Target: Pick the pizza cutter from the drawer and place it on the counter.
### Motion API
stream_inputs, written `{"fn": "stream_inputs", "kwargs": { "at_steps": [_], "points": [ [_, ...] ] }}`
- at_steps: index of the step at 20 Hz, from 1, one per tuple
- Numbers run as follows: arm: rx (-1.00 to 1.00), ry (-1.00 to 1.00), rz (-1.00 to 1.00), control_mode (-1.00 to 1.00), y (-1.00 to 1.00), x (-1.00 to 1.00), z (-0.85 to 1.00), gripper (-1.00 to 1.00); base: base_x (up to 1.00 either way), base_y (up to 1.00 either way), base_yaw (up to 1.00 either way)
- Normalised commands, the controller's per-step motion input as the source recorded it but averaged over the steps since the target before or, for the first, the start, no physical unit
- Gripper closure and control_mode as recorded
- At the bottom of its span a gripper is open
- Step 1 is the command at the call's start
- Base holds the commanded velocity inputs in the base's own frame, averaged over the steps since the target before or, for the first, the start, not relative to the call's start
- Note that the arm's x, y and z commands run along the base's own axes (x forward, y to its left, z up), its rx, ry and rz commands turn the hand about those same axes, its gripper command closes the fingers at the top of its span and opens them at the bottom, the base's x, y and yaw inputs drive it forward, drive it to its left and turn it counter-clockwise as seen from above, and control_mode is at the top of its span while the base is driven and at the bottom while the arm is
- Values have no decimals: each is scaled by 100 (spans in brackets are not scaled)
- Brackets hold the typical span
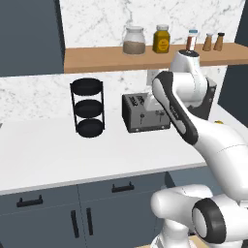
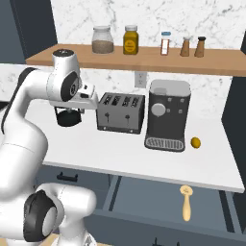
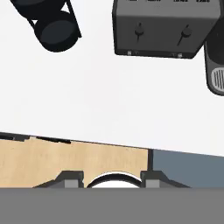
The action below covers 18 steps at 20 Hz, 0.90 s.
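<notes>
A: End effector: raised over the bench, jaws open, nothing between the fingertips.

B: Pizza cutter: one. Lying flat inside the open drawer, below the bench edge, well apart from the end effector. Wooden handle toward the drawer front, wheel toward the bench.

A: Handling?

B: Judged light and rigid. Handle likely the safest hold, mid-length, across its narrow width; wheel probably thin, slick, free to spin, so best avoided.

A: Other stock?

B: Toaster, one. Coffee machine, one. Lemon, one. Tiered black rack, one. Shelf: two jars, three shakers.
</notes>
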Motion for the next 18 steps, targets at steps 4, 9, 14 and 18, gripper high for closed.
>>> {"fn": "stream_inputs", "kwargs": {
  "at_steps": [4,9,14,18],
  "points": [
    [0,-7,0,-100,0,-41,0,-100,0,0,0],
    [7,-18,0,-100,0,-100,-3,-100,0,0,0],
    [-1,0,0,-100,0,-62,-24,-100,0,0,0],
    [-5,2,-1,-100,0,-2,-36,-100,0,0,0]
  ]
}}
